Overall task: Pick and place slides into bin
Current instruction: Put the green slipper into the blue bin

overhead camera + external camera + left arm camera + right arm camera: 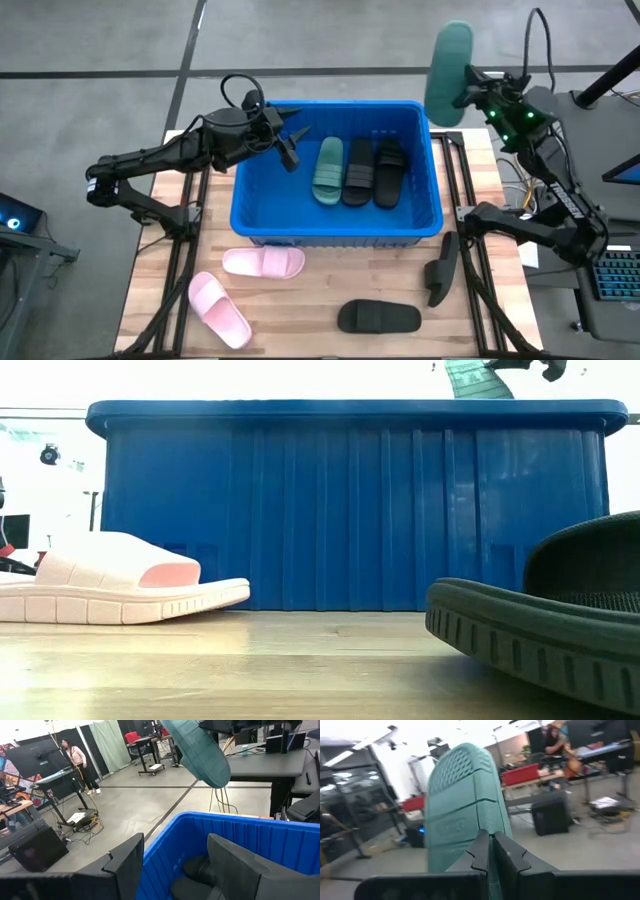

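The blue bin (335, 225) stands mid-table and holds a sage green slide (327, 170) and two black slides (358, 172) side by side on its floor. My right gripper (474, 92) is raised above the bin's far right corner, shut on another green slide (447, 68), which also shows in the low view (478, 378) above the rim. My left gripper (288, 145) hovers open over the bin's far left corner, with nothing between its fingers (125, 865). Two pink slides (262, 262) (218, 310) and a black slide (378, 317) lie soles down on the table in front of the bin. My right gripper pinches the green slide between its two shut fingers (481, 851), which reach in level from the table's right side. The fingers hide the exact spot; the ribbed sole (465, 805) faces the wrist camera just beyond them. The slide is lifted clear and slants lengthwise, one end up (197, 750).
A dark object (440, 268) stands on the table at the bin's near right corner. Metal rails (180, 240) run along both table sides. The room beyond holds desks, cables and a person.
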`<control>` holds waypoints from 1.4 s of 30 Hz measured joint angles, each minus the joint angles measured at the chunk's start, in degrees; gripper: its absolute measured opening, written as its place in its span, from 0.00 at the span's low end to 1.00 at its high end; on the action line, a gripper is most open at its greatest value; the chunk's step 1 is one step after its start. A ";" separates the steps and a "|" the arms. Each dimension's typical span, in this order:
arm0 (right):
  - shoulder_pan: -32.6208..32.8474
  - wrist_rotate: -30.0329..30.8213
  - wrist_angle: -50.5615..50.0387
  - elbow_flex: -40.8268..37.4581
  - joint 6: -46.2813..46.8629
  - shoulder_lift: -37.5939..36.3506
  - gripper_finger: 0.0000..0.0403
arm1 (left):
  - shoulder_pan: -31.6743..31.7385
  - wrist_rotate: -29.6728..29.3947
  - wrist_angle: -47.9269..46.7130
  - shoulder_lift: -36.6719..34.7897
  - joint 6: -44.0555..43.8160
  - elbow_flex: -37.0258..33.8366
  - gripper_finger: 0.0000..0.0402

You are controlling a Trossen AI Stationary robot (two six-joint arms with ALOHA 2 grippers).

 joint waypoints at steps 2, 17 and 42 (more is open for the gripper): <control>1.68 -0.38 0.76 -0.17 0.23 -0.46 0.02 | 0.00 0.08 0.00 -0.46 0.01 0.02 0.51; 30.96 11.56 5.96 3.60 -8.57 3.66 0.02 | -0.01 0.16 0.02 -1.81 0.15 0.19 0.51; 42.20 11.34 11.24 27.14 -28.27 33.56 0.02 | 1.88 18.78 1.44 -4.65 -12.27 3.01 0.51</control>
